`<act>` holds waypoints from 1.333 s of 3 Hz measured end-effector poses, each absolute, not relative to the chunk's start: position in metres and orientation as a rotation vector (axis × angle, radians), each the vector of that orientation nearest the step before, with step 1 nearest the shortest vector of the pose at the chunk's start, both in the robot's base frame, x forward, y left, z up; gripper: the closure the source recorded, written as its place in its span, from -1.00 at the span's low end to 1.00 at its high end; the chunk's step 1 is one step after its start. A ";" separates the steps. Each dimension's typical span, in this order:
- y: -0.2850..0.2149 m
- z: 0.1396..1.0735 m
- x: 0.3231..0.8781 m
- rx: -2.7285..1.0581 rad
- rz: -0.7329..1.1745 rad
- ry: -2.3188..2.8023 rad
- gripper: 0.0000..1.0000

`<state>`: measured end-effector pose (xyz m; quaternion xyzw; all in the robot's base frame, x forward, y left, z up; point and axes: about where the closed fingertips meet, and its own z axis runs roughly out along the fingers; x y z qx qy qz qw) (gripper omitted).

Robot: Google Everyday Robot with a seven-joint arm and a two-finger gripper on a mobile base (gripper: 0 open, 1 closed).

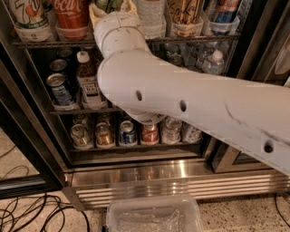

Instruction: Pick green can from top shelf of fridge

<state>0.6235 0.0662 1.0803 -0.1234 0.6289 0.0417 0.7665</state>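
Observation:
My gripper (111, 6) is at the top edge of the camera view, up at the top shelf (45, 44) of the fridge (181, 179), at the end of my white arm. A bit of the green can (108, 3) shows right at the gripper, between a red cola can (70, 13) and a clear bottle (152, 16). Most of the can is cut off by the frame edge and my wrist. Each can on the shelf stands in a clear cup tray.
A white tall can with green lettering (25, 13) stands far left on the top shelf, with a tan can (186, 11) and a blue can (222, 11) to the right. Lower racks hold small cans and bottles. A clear plastic bin (154, 215) and cables (27, 213) lie on the floor.

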 end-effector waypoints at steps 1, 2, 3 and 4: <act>0.063 1.080 0.628 -0.256 0.082 1.369 -0.10; 0.060 1.079 0.632 -0.245 0.076 1.372 -0.10; 0.058 1.076 0.638 -0.231 0.069 1.378 -0.10; 0.055 1.071 0.647 -0.216 0.056 1.387 -0.10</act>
